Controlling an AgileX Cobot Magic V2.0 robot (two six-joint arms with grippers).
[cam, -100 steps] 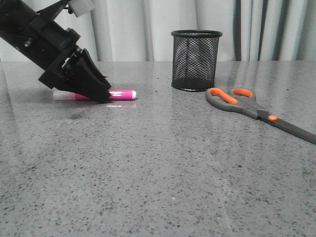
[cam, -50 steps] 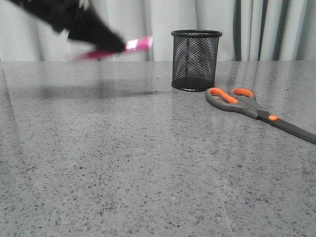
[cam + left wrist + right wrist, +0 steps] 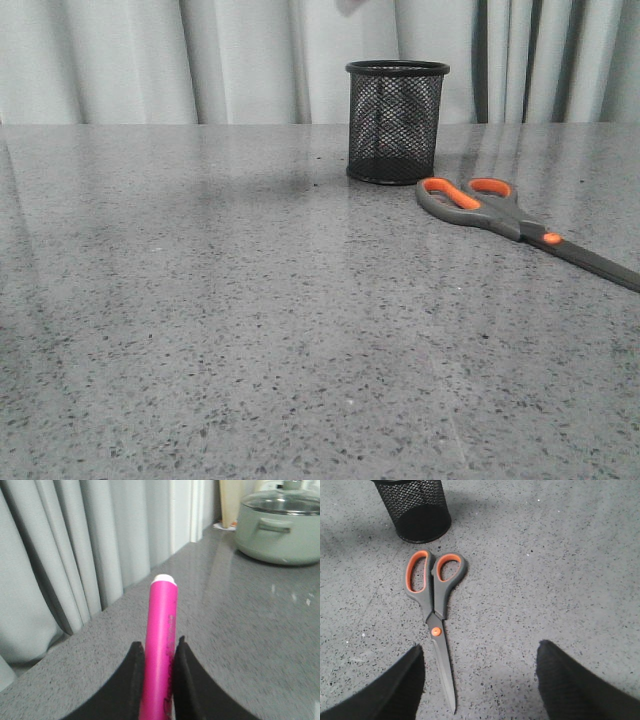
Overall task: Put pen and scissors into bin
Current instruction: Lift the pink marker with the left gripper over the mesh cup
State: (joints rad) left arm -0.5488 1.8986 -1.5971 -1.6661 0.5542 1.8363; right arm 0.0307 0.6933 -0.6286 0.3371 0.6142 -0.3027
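Note:
The magenta pen [image 3: 161,645] is clamped between my left gripper's [image 3: 158,647] black fingers, its white end pointing away over the table. Neither this gripper nor the pen shows in the front view. The black mesh bin [image 3: 397,121] stands upright at the back of the grey table and also shows in the right wrist view [image 3: 414,507]. The scissors [image 3: 500,214] lie flat and closed to the right of the bin, handles toward it. My right gripper [image 3: 480,652] is open and empty above the scissors [image 3: 434,600], whose blades lie near one of its fingers.
Grey curtains [image 3: 150,60] hang behind the table. In the left wrist view a pale green lidded pot [image 3: 280,527] stands on the grey counter, with curtains [image 3: 75,555] beside it.
My left gripper has lifted the pen off the table, carried it up and to the right, and has left the front view. The scissors and bin have not moved.

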